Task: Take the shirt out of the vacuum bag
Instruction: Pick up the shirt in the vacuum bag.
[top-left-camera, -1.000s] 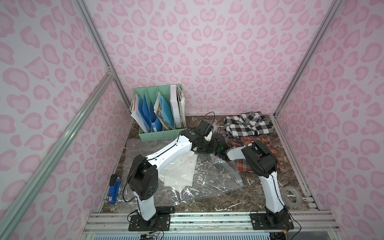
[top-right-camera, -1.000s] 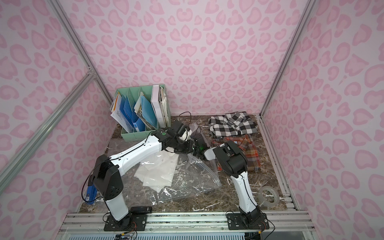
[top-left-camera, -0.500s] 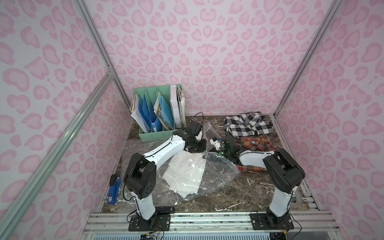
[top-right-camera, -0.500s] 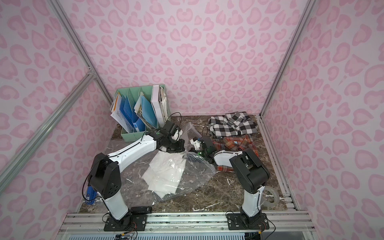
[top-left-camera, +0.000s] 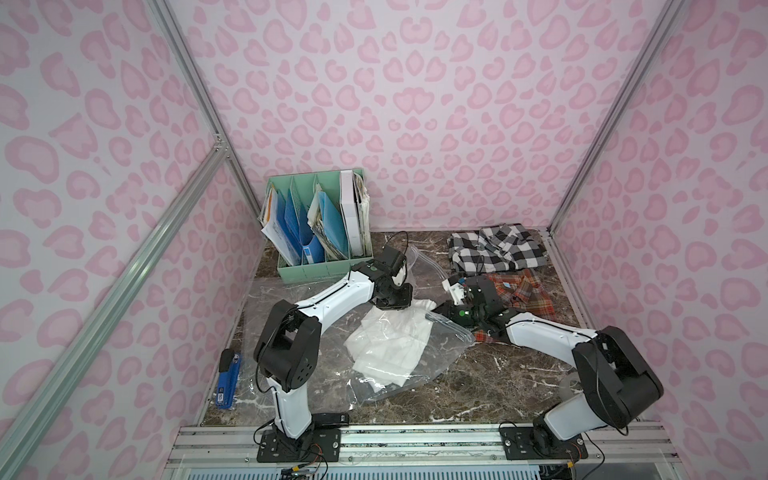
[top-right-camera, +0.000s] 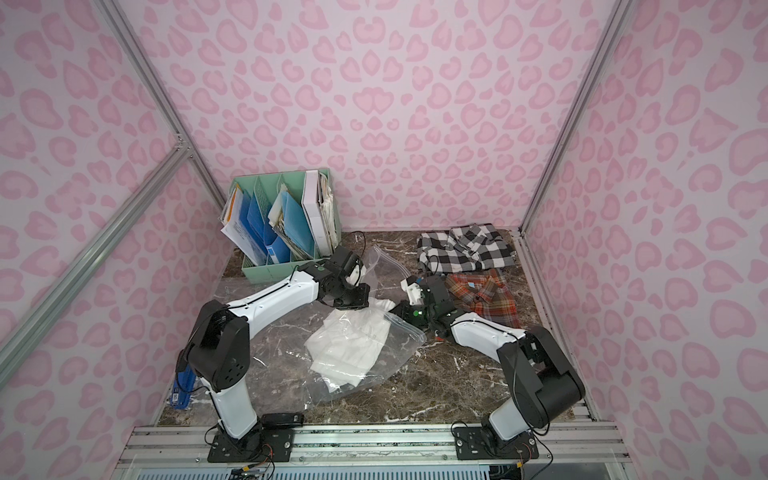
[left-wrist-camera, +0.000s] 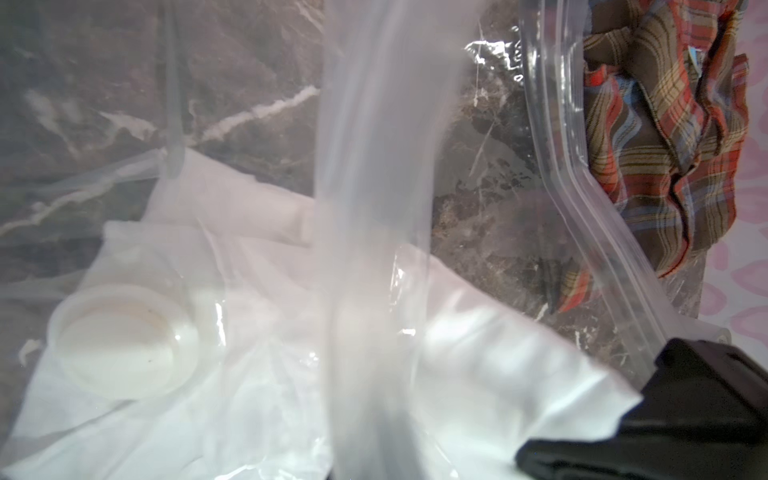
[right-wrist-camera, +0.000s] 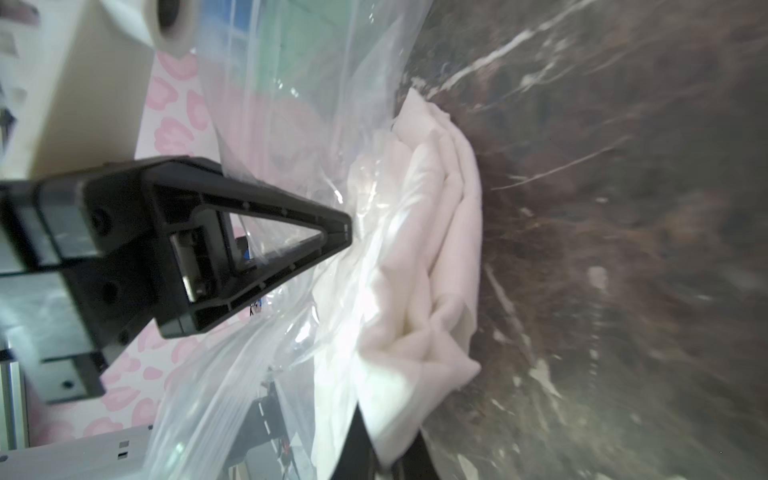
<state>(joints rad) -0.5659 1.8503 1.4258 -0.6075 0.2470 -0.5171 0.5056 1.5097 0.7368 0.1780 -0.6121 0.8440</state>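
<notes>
1. The vacuum bag (top-left-camera: 434, 357) lies crumpled on the marble tabletop (top-left-camera: 478, 386) between the two arms, its white valve disc (left-wrist-camera: 124, 340) over the cloth
2. A folded white shirt (top-left-camera: 390, 345) sits inside it, one corner at the bag's mouth
3. Left gripper (top-left-camera: 392, 301): jaws pressed together, pinching a lifted band of bag film
4. Right gripper (top-left-camera: 438, 309): jaws pressed together at that mouth, against the shirt's bare cloth; whether cloth is nipped, I cannot tell
5. An orange plaid shirt (top-left-camera: 523, 291) lies just behind the right gripper

Clear crinkly vacuum bag (top-left-camera: 438, 361) on marble table (top-left-camera: 498, 386), far end lifted; crumpled white shirt (top-left-camera: 390, 345) inside.
</notes>
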